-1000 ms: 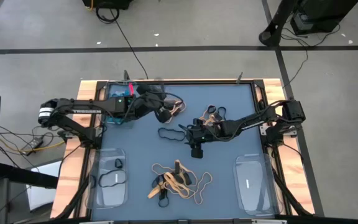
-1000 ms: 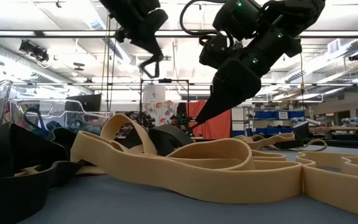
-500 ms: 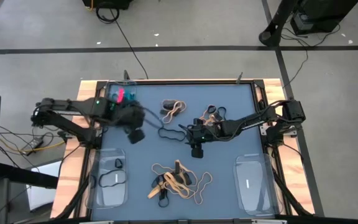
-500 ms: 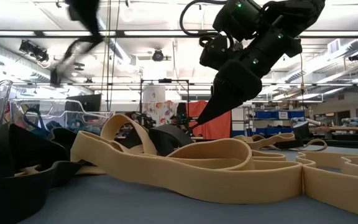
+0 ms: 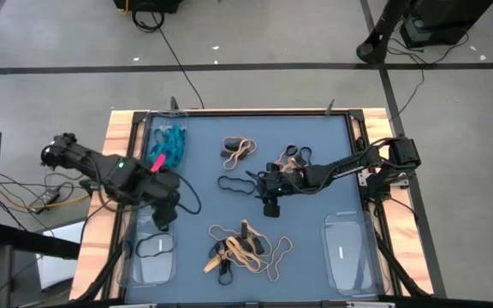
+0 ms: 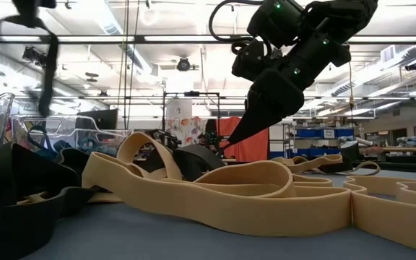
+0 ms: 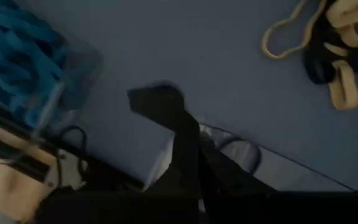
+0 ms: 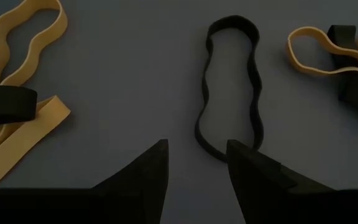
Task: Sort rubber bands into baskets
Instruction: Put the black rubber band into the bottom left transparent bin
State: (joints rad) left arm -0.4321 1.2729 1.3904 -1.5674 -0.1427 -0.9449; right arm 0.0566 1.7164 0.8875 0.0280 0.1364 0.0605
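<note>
Rubber bands lie scattered on the dark blue table mat point(image 5: 315, 222), bounded by a pale wooden frame point(image 5: 101, 205). No writing shows anywhere. Three clear, round-cornered plastic baskets sit at the corners: the near-left basket point(image 5: 139, 261) holds black loops, the far-left basket point(image 5: 157, 128) holds teal bands point(image 5: 171, 144), and the near-right basket point(image 5: 349, 252) is empty.

The left gripper point(image 5: 163, 214) hangs over the near-left basket, fingers pressed together on a thin black band point(image 7: 173, 121). The right gripper point(image 8: 196, 163) hovers mid-table, fingers spread and empty, just short of a wavy black loop point(image 8: 230, 87) lying flat.

A tangle of flat tan and black bands point(image 5: 242, 248) lies near the front edge, with smaller clusters farther back.
</note>
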